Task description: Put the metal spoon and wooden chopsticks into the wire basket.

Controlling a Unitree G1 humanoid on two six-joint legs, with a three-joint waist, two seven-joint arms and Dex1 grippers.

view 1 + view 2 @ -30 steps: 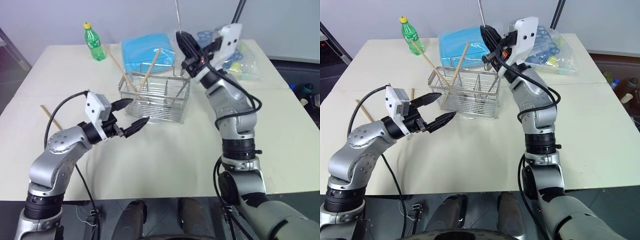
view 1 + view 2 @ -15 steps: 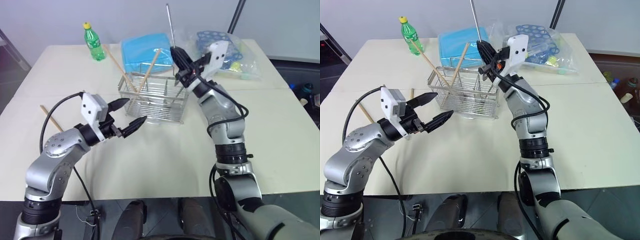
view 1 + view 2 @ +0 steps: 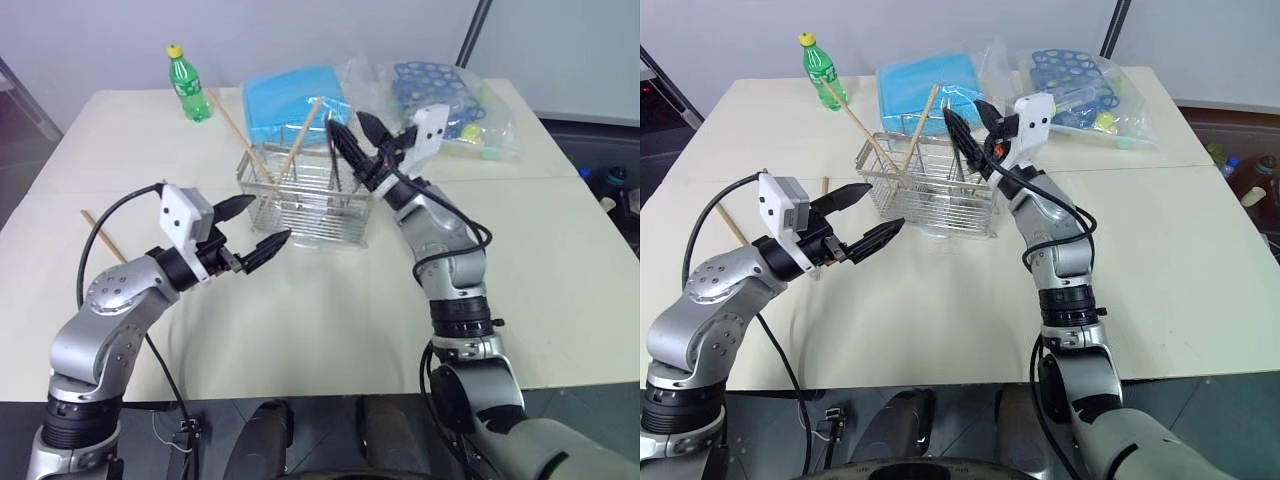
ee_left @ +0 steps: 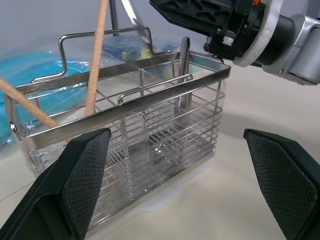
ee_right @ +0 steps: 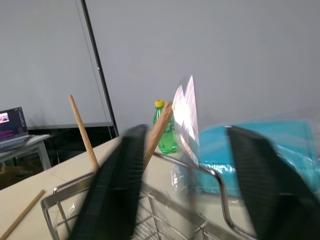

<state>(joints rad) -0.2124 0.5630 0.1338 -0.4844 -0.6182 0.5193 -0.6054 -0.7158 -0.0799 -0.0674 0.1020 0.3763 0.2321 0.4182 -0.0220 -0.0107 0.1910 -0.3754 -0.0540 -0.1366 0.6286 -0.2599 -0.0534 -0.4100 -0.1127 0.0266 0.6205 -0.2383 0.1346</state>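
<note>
The wire basket (image 3: 305,208) stands mid-table. Two wooden chopsticks (image 3: 297,140) lean out of its left half, and another chopstick (image 3: 101,234) lies on the table at the far left. The metal spoon (image 4: 184,70) stands upright in the basket's right end compartment, its handle against the rim. My right gripper (image 3: 353,140) hovers open just above that end, with nothing gripped between its fingers. In front of the basket's left side, my left gripper (image 3: 255,226) is open and empty, pointing at the basket.
A green bottle (image 3: 187,84) stands at the back left. A blue plastic box (image 3: 295,100) sits right behind the basket, and a clear bag of coloured items (image 3: 455,105) lies at the back right. A short stick (image 3: 824,186) lies behind my left wrist.
My right gripper came down over the basket's right end and opened. The spoon, which stuck up from its shut fingers, now stands in the basket. The left arm kept still.
</note>
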